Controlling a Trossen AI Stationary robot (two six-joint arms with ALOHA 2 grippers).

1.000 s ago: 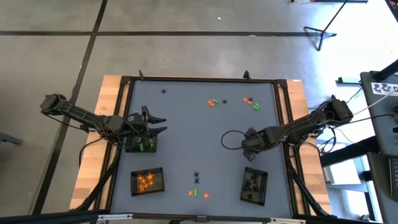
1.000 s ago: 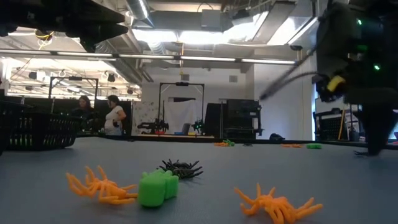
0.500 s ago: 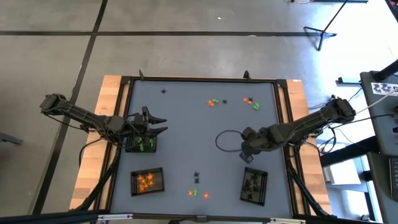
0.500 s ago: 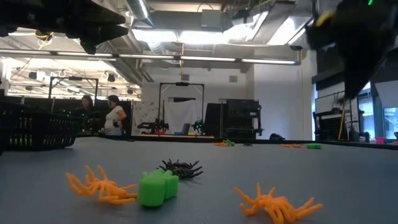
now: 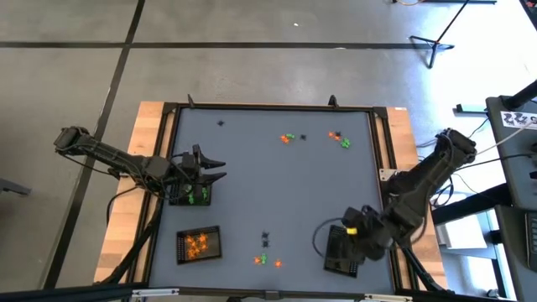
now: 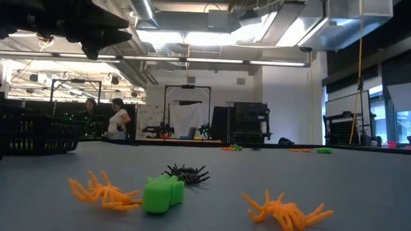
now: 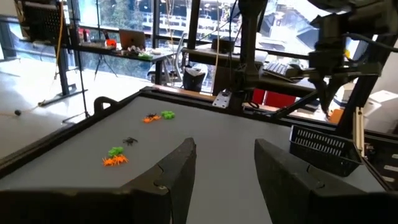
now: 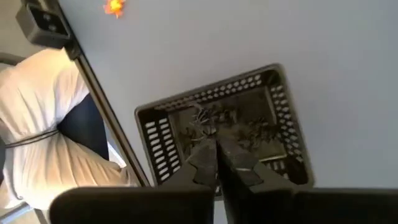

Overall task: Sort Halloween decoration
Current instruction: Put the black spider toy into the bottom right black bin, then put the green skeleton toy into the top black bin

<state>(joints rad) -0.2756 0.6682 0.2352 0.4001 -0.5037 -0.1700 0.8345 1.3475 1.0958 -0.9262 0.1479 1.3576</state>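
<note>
High view, going left to right: your left pincer (image 5: 210,168) hangs over the left side of the tabletop (image 5: 277,201), just above the tray with green trinkets (image 5: 195,195), and its fingers are spread, as the left wrist view confirms with a clear gap between the two dark fingers (image 7: 177,174). Nearer the front edge on that side sits the tray of orange trinkets (image 5: 199,244). Toward the middle front you have a small loose cluster (image 5: 267,252): a black spider, a green piece and orange spiders; the low view shows them close up, an orange spider (image 6: 103,190) touching the green piece (image 6: 162,194), the black spider (image 6: 187,173) just behind it, and another orange spider (image 6: 286,210) to the right. At the far side of the tabletop lie two more loose groups, one orange and green (image 5: 288,137) with a black bit beside it, the other orange and green (image 5: 340,138) nearer the right corner, plus a lone black trinket (image 5: 221,123) at the far left.

On the right, your right pincer (image 5: 348,231) is over the tray of black trinkets (image 5: 341,252) near the front right. The right wrist view shows its fingers pressed together, tips (image 8: 216,152) pointing down into that tray (image 8: 161,149); you cannot tell whether anything is pinched between them. One orange trinket (image 8: 114,7) lies on the tabletop apart from the tray.
</note>
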